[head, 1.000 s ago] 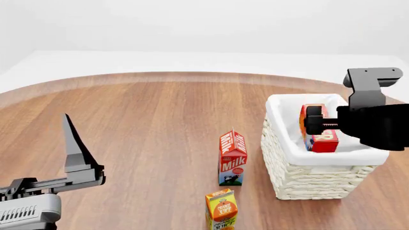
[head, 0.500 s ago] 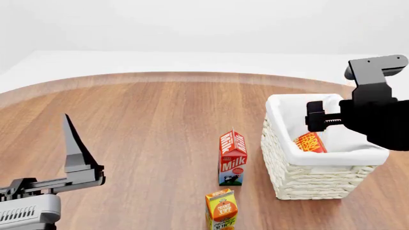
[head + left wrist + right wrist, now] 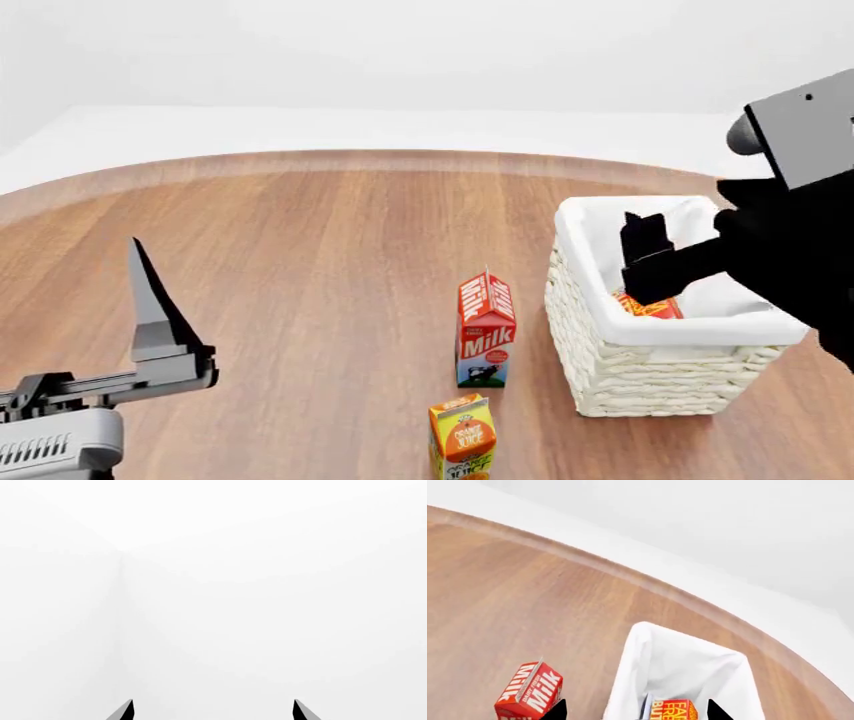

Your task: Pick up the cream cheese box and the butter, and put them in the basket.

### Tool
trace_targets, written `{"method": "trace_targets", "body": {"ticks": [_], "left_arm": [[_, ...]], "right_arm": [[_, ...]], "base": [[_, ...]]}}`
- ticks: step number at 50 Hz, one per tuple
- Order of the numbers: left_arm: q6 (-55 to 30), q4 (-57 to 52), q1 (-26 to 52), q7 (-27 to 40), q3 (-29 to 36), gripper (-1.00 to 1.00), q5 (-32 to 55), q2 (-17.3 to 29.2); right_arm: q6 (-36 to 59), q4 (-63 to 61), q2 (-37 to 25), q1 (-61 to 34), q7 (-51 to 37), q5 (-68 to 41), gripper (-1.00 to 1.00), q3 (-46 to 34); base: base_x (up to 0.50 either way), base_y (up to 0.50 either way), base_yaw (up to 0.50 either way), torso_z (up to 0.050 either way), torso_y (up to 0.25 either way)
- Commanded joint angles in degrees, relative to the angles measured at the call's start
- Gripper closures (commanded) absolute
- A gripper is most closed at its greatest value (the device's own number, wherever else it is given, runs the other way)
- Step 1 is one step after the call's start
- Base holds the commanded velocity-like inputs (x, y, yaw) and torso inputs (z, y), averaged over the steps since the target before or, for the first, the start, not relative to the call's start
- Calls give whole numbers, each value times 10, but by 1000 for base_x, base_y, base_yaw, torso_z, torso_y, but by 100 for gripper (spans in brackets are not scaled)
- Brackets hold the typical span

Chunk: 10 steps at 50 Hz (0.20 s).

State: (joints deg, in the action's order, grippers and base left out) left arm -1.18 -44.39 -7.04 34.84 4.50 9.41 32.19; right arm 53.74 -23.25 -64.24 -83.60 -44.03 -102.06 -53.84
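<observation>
The cream-white woven basket [image 3: 627,375] stands at the right of the wooden table. The butter [image 3: 650,305] lies tilted inside it on the white lining. In the right wrist view the butter [image 3: 672,710] shows its orange printed face. A thin white and light blue edge [image 3: 646,708] pressed against it looks like the cream cheese box. My right gripper [image 3: 650,258] hangs above the basket [image 3: 680,665], and the right gripper [image 3: 636,711] is open with nothing in it. My left gripper [image 3: 147,330] points upward at the lower left. The left gripper [image 3: 212,711] is open and faces blank white.
A red milk carton [image 3: 486,328] stands just left of the basket and also appears as the milk carton [image 3: 527,694] in the right wrist view. An orange juice carton [image 3: 462,438] stands nearer me. The table's curved far edge [image 3: 400,155] runs behind them.
A second ago my right gripper held the butter over the basket. It let go, the butter dropped in and tipped over, and the gripper rose. The left arm stayed put.
</observation>
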Motion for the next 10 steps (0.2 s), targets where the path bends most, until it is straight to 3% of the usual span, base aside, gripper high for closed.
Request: {"method": "trace_targets", "body": {"ticks": [1,9,10], "left_arm": [[0,-2,-1,2,-1,-100,-1,1],[-1,-6,-3,5,-7,-100,-2,3],[-3,-6,-2,6,-8,-100,-2,4]], "right_arm": [[-43,-147,-44,9,-59,-54,-100,28],[-162,-222,-76,93,-92,18,-100,39],[-214,-236,-90,126,-98,34,-100,42]], "base": [[0,0,0,0,0],[0,0,0,0,0],[0,0,0,0,0]]}}
